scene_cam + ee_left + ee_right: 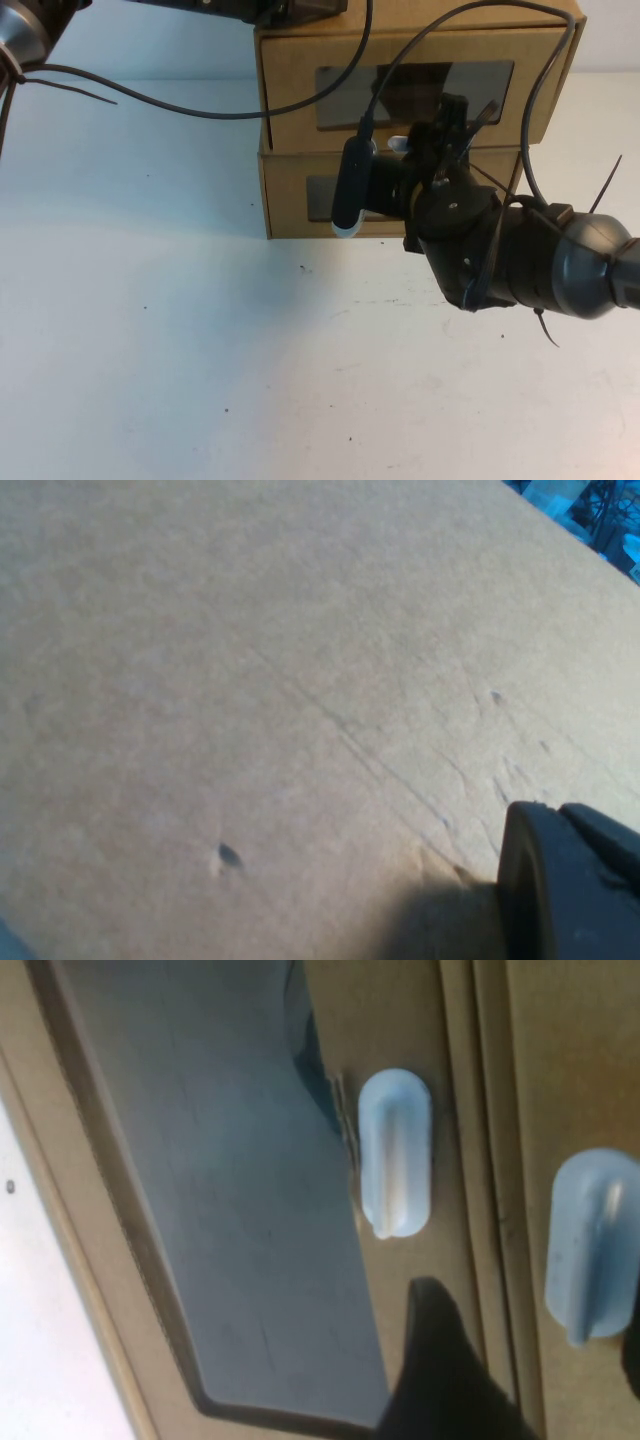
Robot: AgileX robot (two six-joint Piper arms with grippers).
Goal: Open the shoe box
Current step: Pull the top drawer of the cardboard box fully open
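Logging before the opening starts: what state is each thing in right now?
Upper shoe box: closed, stacked on the lower one.
Lower shoe box: closed.
Right hand: open, at the boxes' front.
Left hand: close over the upper box's top.

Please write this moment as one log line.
left gripper: close above upper shoe box | right gripper: open, at front seam above lower shoe box | both boxes closed

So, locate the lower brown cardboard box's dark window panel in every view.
High view: dark window panel on the lower box front, left of the right gripper.
Left wrist view: absent; left gripper by bare brown cardboard.
Right wrist view: fills the middle.
Shared landmark: that brown cardboard, in all three.
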